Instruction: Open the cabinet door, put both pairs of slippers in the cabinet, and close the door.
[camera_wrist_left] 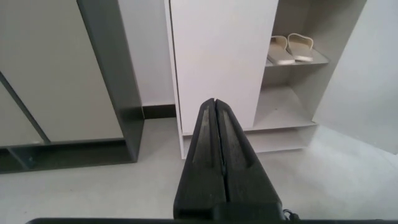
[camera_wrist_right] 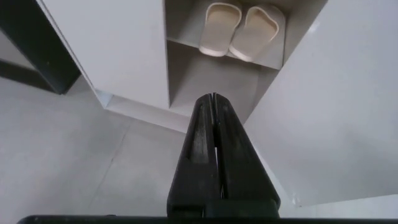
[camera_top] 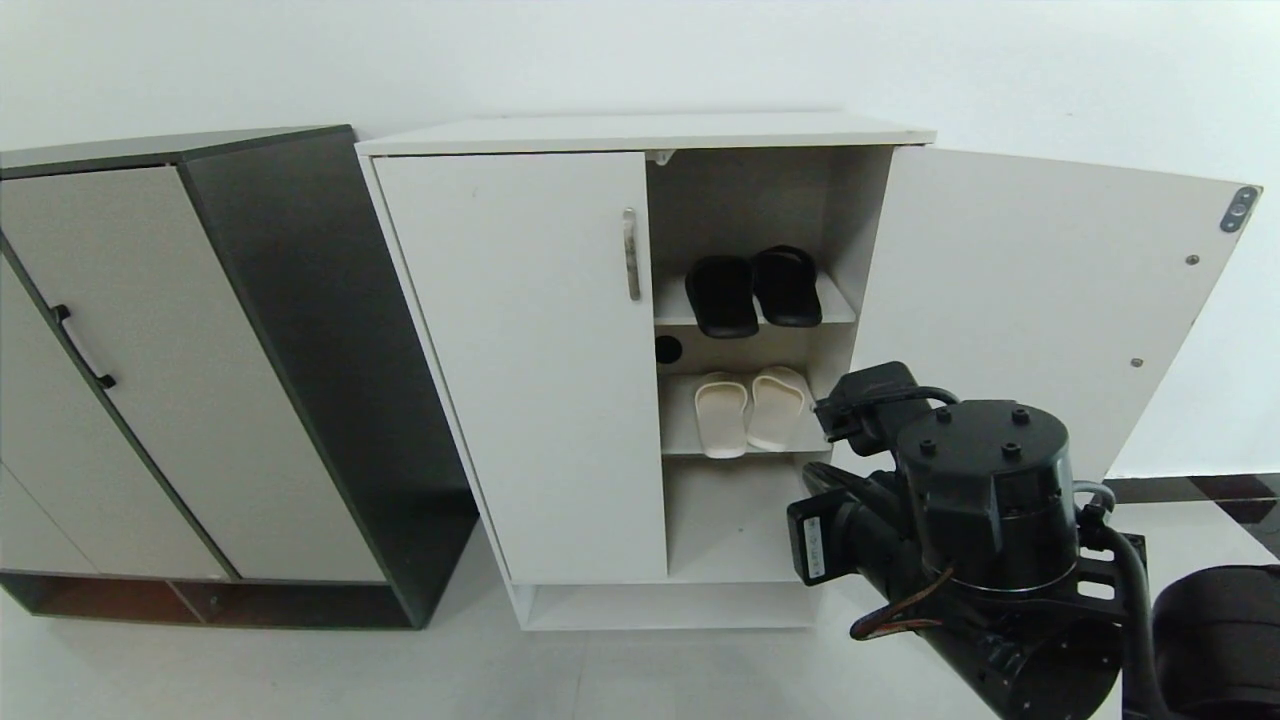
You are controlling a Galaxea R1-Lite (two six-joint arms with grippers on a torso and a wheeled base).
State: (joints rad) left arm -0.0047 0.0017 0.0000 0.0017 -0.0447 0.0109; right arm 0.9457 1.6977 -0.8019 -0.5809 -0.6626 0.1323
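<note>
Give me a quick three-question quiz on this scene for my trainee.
1. True or false: the black slippers sit on the shelf above the white slippers.
2. The right door stands: A. shut B. open a crack C. wide open.
3. Fill in: the fingers of the right gripper are ___.

Key: 1 true; 2 C; 3 shut.
</note>
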